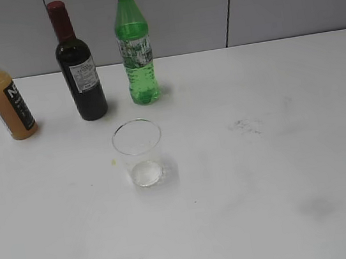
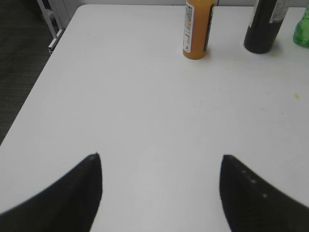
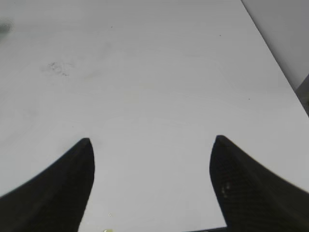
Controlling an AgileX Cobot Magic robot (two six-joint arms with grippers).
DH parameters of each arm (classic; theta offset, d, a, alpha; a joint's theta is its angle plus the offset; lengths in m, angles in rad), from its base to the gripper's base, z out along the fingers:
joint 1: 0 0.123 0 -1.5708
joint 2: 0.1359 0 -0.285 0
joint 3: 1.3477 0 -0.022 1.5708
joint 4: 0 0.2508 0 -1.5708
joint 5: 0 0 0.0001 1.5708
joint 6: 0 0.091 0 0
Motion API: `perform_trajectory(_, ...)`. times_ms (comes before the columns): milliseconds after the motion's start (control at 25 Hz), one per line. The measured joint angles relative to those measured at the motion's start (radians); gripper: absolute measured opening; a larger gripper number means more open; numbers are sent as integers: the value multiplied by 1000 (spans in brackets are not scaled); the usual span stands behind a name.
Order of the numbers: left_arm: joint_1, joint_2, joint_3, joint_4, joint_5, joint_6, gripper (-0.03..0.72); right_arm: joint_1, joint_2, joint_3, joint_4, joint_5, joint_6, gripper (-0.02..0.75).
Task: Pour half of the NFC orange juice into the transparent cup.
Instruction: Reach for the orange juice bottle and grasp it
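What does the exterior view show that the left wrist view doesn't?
Only the exterior view shows the cup, empty, in front of the bottles, and the bottles' tops: the juice bottle capless. Only the left wrist view shows the left gripper, jaws open and empty, and the table's left edge. Both show the juice bottle, the wine bottle and the green bottle standing on the table.

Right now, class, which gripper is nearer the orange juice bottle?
Left. The left gripper faces the orange juice bottle, standing ahead on the table. The right gripper sees only bare table, no bottle.
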Motion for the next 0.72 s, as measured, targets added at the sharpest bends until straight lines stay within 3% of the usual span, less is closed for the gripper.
perform_trajectory(720,0,0,0,0,0,0,584,0,0,0,-11,0,-26,572)
